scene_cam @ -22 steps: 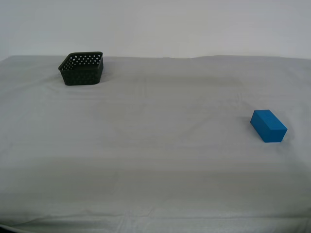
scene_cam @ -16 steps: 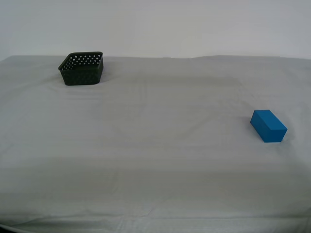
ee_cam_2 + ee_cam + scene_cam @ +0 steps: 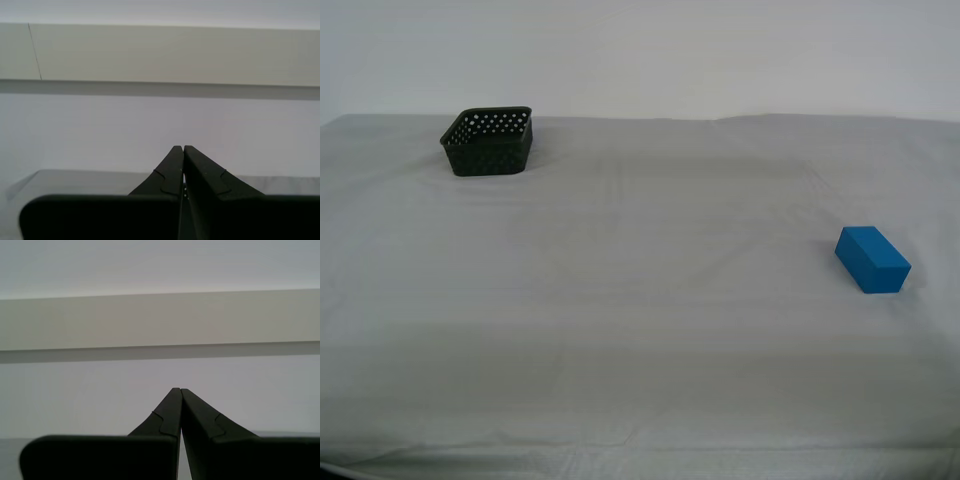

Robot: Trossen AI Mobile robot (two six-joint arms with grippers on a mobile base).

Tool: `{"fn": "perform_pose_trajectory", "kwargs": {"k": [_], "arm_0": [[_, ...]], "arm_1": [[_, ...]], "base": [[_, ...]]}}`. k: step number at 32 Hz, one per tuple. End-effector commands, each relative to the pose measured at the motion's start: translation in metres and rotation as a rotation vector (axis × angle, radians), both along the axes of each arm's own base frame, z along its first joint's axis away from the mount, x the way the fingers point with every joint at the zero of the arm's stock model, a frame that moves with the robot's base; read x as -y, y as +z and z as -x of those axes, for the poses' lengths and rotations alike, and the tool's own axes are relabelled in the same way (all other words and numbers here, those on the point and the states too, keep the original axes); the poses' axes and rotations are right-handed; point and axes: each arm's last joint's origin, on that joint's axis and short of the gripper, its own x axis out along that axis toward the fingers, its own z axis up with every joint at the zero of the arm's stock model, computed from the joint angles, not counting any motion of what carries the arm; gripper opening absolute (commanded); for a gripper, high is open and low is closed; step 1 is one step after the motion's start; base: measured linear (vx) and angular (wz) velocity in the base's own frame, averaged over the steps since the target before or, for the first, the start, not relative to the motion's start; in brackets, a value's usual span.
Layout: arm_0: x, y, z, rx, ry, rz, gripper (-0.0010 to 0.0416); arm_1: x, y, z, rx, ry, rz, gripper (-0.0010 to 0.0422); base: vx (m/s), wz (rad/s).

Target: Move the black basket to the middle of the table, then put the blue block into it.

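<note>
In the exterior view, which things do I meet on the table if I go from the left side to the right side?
Black basket near the far edge → bare white-grey cloth of the table → blue block nearer the front.

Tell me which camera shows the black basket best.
The exterior view: the black basket sits whole and unobstructed at the far side of the table, toward that view's left. Both wrist views show none of it, only my shut first gripper and second gripper against a wall.
</note>
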Motion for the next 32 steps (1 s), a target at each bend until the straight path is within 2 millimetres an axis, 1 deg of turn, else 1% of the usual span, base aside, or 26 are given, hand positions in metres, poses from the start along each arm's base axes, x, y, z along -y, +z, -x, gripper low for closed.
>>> {"fn": "perform_pose_trajectory", "kwargs": {"k": [1,5,10,11,17,22,26,28,32], "arm_0": [[0.000,0.000,0.000,-0.003,0.000,-0.004,0.0000],[0.000,-0.002,0.000,-0.021,0.000,-0.005,0.0000],[0.000,-0.004,0.000,-0.044,0.001,-0.007,0.0000],[0.000,-0.005,0.000,-0.049,0.001,-0.008,0.0000],[0.000,-0.007,0.000,-0.077,0.001,-0.012,0.0000],[0.000,-0.008,0.000,-0.089,0.002,-0.018,0.0001],[0.000,-0.008,0.000,-0.089,0.003,-0.024,0.0001],[0.000,-0.008,0.000,-0.090,0.003,-0.027,0.0000],[-0.001,-0.008,0.000,-0.090,0.004,-0.030,0.0000]], "arm_1": [[-0.001,0.001,-0.005,-0.051,0.025,0.001,0.0000],[-0.001,0.002,-0.014,-0.113,0.035,0.000,0.0000],[-0.001,-0.001,-0.036,-0.214,0.035,-0.002,0.0000],[-0.001,-0.002,-0.045,-0.246,0.035,-0.003,0.0000],[-0.001,-0.008,-0.075,-0.377,0.035,-0.007,0.0000],[-0.003,-0.017,-0.110,-0.513,0.025,-0.097,0.0000],[-0.007,-0.026,-0.130,-0.595,0.026,-0.117,0.0000],[-0.009,-0.030,-0.136,-0.622,0.030,-0.116,0.0000],[-0.019,-0.047,-0.153,-0.675,0.054,-0.101,0.0000]], "base": [[0.000,0.000],[0.000,0.000],[0.000,0.000],[0.000,0.000],[0.000,0.000],[0.000,0.000],[0.000,0.000],[0.000,0.000],[0.000,0.000]]}}
